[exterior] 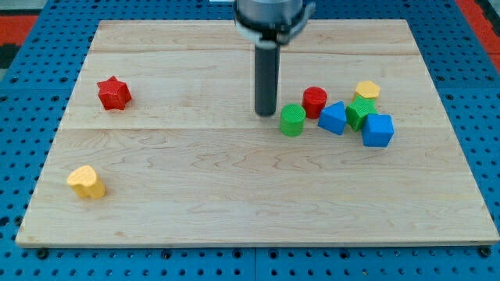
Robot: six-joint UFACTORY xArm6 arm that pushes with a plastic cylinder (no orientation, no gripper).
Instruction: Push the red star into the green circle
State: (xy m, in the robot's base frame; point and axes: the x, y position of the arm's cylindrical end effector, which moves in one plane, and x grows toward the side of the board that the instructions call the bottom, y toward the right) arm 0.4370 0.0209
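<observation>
Red star [114, 93] is sitting alone on the board's [234, 211] left side, toward the view's top, well apart from everything else and far from the rod. Green circle [293, 120] is standing right of centre, at the left edge of a cluster of blocks.

Rod is hanging straight down from the arm's grey housing at the view's top, its tip [266, 114] resting on the wood just beside the green circle, on that block's left and slightly above it. A thin gap seems to be showing between tip and block, though touching cannot be ruled out. The tool is a bare rod (nothing to open or close) and it is holding nothing.

Cluster notes, running from the green circle toward the view's right:
- red cylinder [315, 101] standing just up and right of the green circle, close to it
- blue block [333, 119], angular, lying just right of the green circle and below the red cylinder
- green block [360, 112], shape hard to make out, wedged between the two blue ones
- yellow block [367, 90] sitting just above that green block, at the cluster's top right
- blue cube [378, 129] sitting at the far right, lowest of the group

Yellow heart-like block [87, 182] is lying alone near the board's lower left corner, below the red star.
</observation>
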